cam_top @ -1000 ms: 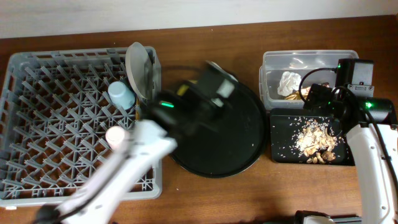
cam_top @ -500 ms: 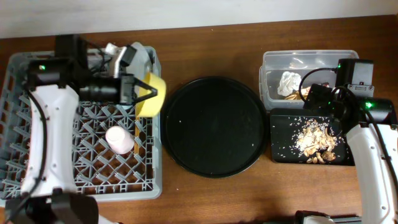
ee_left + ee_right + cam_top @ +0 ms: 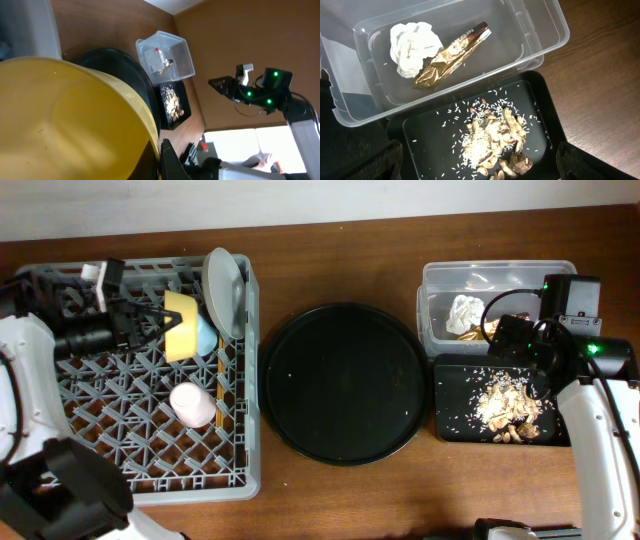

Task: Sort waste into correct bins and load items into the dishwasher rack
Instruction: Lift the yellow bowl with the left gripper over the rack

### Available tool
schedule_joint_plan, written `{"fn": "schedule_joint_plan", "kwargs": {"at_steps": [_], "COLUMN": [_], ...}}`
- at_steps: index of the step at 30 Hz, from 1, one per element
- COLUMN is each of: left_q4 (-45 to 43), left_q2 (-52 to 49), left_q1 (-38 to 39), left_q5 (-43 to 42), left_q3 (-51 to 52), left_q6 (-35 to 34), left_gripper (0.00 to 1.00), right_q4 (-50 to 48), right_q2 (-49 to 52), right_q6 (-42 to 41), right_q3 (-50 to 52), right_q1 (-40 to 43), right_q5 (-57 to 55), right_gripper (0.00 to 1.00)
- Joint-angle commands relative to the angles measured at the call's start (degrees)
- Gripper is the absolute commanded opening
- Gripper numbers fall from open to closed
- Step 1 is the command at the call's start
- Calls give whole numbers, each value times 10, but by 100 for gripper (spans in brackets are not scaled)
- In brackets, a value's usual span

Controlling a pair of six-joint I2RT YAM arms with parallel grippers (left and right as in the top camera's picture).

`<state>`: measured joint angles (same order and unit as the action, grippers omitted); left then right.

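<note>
In the rack (image 3: 60, 430), left gripper (image 3: 158, 325) pinches yellow bowl (image 3: 181, 327) beside blue cup (image 3: 206, 338) and plate (image 3: 222, 288).

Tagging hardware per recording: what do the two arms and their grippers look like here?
Both are white-shelled with black joints: the left arm and the right arm. Green indicator lights glow on the right arm, and thin black cables loop by its wrist. The left gripper and right gripper are black.

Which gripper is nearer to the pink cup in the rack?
Left. The left gripper, shut on the yellow bowl, is over the dishwasher rack near the pink cup; the right gripper is open above the clear tub and black tray, past the round tray.
</note>
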<state>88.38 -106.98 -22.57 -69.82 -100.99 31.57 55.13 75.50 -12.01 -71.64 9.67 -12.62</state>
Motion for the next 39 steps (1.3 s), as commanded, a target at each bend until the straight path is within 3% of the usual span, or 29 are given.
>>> {"fn": "schedule_joint_plan", "kwargs": {"at_steps": [1, 9, 17, 22, 24, 25, 26, 39], "left_q4": [-12, -72, -52, -52, -52, -52, -52, 84], "left_q2": [-34, -108, -143, -143, -143, -143, -143, -137], "left_q1": [-13, -24, -86, -116, -125, -129, -134, -221], "left_q5": [-38, -129, -126, -83, -80, -80, -80, -74], "left_q3": [19, 102, 113, 113, 113, 113, 113, -2], "left_q6": [17, 17, 17, 17, 17, 16, 13, 26], "left_gripper": [0, 0, 0, 0, 9, 42, 99, 99], "right_q4": [0, 0, 0, 0, 0, 0, 0, 0], "right_q2": [1, 1, 1, 1, 1, 1, 1, 1], "right_q6": [0, 0, 0, 0, 0, 0, 0, 0], "right_q3": [-4, -4, -4, -4, -4, -4, -4, -4], "right_q1": [1, 1, 1, 1, 1, 1, 1, 1], "right_q5": [-7, -7, -7, -7, -7, -7, -7, -7], "right_gripper": [99, 99, 99, 99, 99, 99, 99, 99]}}
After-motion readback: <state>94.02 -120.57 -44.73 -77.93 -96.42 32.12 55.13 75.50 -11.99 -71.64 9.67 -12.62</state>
